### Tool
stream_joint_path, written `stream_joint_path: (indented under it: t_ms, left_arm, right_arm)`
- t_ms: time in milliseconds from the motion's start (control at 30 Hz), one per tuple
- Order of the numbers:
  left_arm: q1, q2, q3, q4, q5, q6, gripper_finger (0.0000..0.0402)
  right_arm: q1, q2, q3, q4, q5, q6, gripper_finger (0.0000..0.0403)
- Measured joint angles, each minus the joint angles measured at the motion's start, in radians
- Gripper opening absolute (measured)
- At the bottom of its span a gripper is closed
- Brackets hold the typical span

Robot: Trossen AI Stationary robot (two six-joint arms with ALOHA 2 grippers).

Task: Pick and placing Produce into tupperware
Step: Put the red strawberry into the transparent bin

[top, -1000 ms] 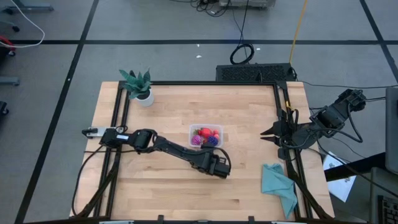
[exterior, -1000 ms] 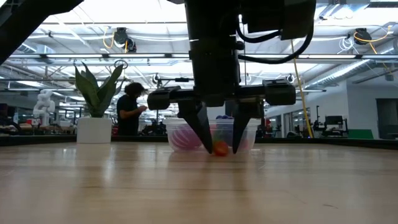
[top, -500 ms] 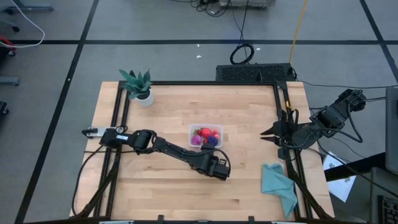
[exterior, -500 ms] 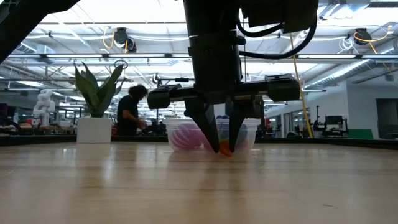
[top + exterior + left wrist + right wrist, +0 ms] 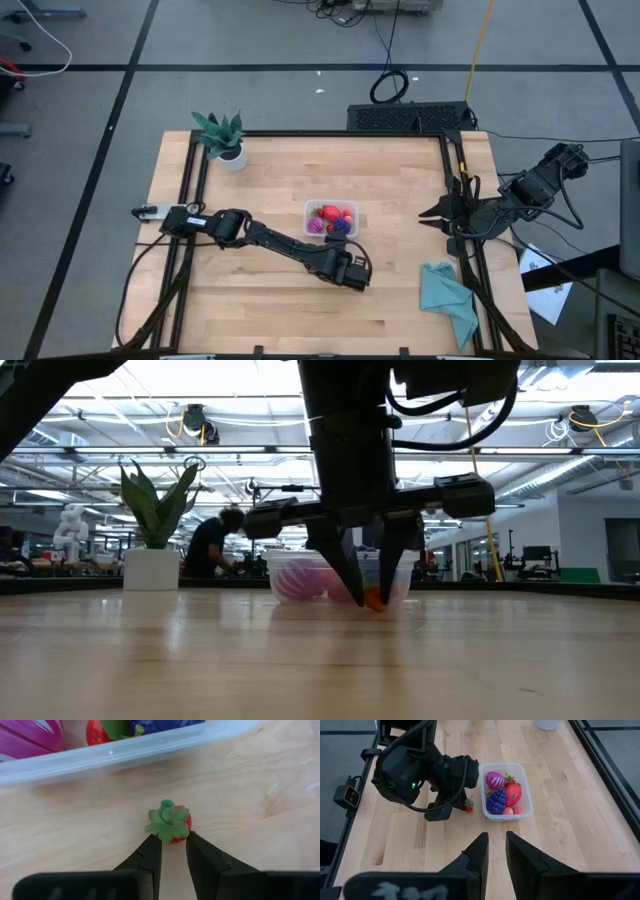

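Observation:
A tiny red strawberry (image 5: pixel 170 822) with a green leaf cap lies on the wood table just in front of the clear tupperware (image 5: pixel 331 219). It also shows in the right wrist view, strawberry (image 5: pixel 468 805) beside the tupperware (image 5: pixel 506 790). The tupperware holds a magenta ball (image 5: pixel 494 779), a dark purple cluster (image 5: pixel 496 801) and red pieces. My left gripper (image 5: pixel 173 841) is shut on the strawberry; in the high view my left gripper (image 5: pixel 350 268) hides it. My right gripper (image 5: pixel 432 214) waits shut by the table's right rail. My left gripper pinches the strawberry's red body (image 5: pixel 176 839) just below the leaf cap, between its two fingertips (image 5: pixel 155 845). The fingers come steeply from above, slanting toward the tupperware. In the low view the strawberry (image 5: pixel 374 600) sits at table level, at the fingers' free ends.
A green potted plant (image 5: pixel 222 138) stands at the table's far left corner. A teal cloth (image 5: pixel 448 300) lies at the near right. Black rails (image 5: pixel 452 170) line the table's sides. A person (image 5: pixel 215 545) moves in the room behind.
My left gripper's fingers stood apart on either side of the strawberry and have shut on it. In the low view the fingertips and the strawberry have shifted a little toward the table's right. The person behind has leaned forward.

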Motion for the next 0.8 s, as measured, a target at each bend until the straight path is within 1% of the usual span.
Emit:
stream_joint_path:
  t_ms: [333, 533, 667, 800]
  left_arm:
    - [-0.024, 0.0, 0.0, 0.006, 0.0, -0.025, 0.0076]
    - [-0.048, 0.0, 0.004, 0.004, -0.017, -0.059, 0.0076]
    - [-0.065, 0.0, 0.032, -0.004, -0.048, -0.062, 0.0076]
    - [-0.074, 0.0, 0.091, -0.067, -0.072, -0.063, 0.0076]
  right_arm:
    - [0.0, 0.0, 0.0, 0.0, 0.0, 0.0, 0.0055]
    - [0.0, 0.0, 0.0, 0.0, 0.0, 0.0, 0.0055]
    - [0.0, 0.0, 0.0, 0.012, 0.0, 0.0, 0.0055]
    - [0.0, 0.0, 0.0, 0.023, 0.0, 0.0, 0.0055]
